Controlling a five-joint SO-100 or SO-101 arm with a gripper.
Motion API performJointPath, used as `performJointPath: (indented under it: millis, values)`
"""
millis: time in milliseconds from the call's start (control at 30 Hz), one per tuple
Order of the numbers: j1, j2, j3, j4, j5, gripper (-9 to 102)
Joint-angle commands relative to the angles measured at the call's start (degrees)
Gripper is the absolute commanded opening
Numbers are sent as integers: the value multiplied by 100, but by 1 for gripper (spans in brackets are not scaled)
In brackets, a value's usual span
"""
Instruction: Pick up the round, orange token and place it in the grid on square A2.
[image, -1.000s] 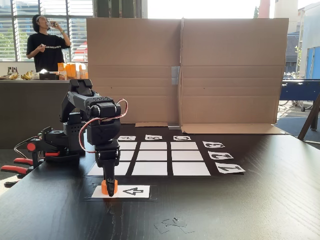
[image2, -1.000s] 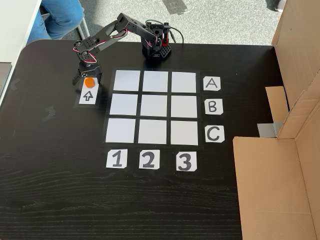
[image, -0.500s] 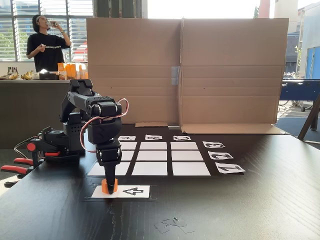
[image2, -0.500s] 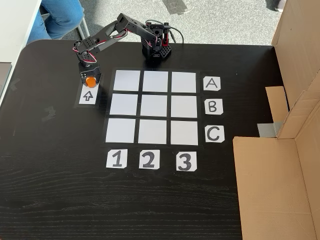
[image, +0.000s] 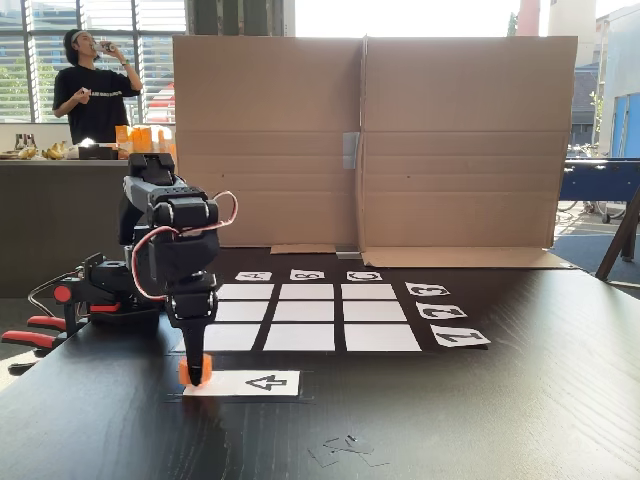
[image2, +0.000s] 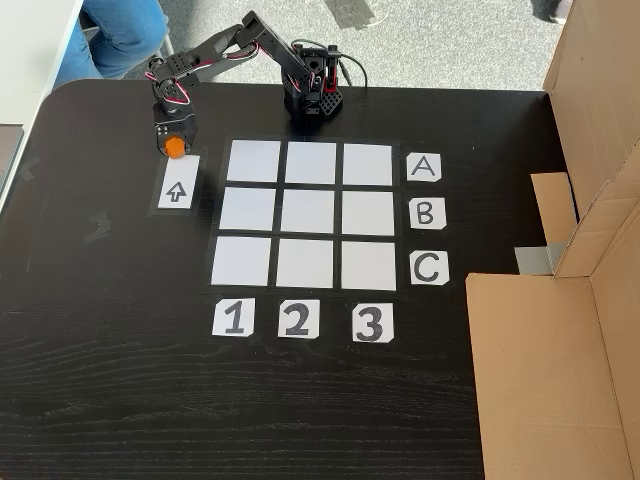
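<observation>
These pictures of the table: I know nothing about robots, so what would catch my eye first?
Probably the bright orange token, pinched between the fingers of the black arm's gripper, just above the arrow card in the view from above. Next comes the grid of nine white squares mid-table, with A B C cards to its right and 1 2 3 below. A tall cardboard screen stands behind the table in the low fixed view.

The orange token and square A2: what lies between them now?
Looking down in a fixed view, the token, held in the claw, is separated from square A2 by bare black table and the empty A1 cell.
</observation>
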Motion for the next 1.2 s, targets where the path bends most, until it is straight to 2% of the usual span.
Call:
performJointPath:
  millis: [0, 333, 800, 1167]
  values:
    - [35, 949, 264, -79, -387, -1]
    - [-97, 2443, 1230, -88, -1951, -1]
    - [-369, 4720, 2918, 9, -4799, -1]
    - [-642, 5590, 3428, 105, -5766, -1]
